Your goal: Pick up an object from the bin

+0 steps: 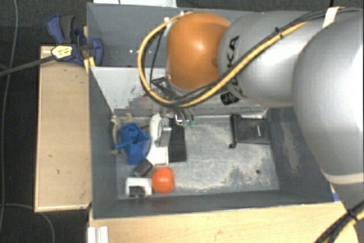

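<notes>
We see the arm (273, 60) reach in from the right, its orange-capped wrist bent down over the left half of the bin (227, 171). The pincer (175, 120) is tucked beneath, and we cannot tell whether it is open or closed. Just below it lies a black block (177, 148), its long axis running from far wall to near wall, with a white piece (156, 139) alongside and an orange ball (163, 180) near.

Lighting the scene brightly and evenly from overhead; laying a soft pale sheen on the orange cover (193, 48) and along the silver arm (284, 60); washing the surface just inside the bin's far wall almost white; dimming the bin floor (227, 171) just under the arm; leaving the far wall (125, 31) duller grey.
</notes>
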Action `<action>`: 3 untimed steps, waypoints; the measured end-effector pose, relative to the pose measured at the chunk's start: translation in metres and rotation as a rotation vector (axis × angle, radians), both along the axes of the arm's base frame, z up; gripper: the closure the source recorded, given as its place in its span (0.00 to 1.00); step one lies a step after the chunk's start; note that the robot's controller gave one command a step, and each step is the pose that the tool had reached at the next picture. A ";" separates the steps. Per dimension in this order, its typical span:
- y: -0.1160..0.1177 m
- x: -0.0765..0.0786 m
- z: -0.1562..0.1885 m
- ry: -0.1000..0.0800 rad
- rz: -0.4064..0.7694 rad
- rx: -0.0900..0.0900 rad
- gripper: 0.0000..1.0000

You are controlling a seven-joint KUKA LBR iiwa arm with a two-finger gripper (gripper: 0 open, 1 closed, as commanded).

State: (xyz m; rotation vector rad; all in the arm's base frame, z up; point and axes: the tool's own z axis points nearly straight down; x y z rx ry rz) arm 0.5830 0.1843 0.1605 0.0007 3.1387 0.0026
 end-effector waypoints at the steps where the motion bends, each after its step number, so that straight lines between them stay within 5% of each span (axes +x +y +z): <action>1: -0.014 0.001 -0.042 -0.006 0.256 0.001 0.00; 2: -0.030 -0.009 -0.065 0.004 0.466 -0.001 0.00; 3: -0.029 -0.006 -0.054 -0.010 0.590 -0.001 0.00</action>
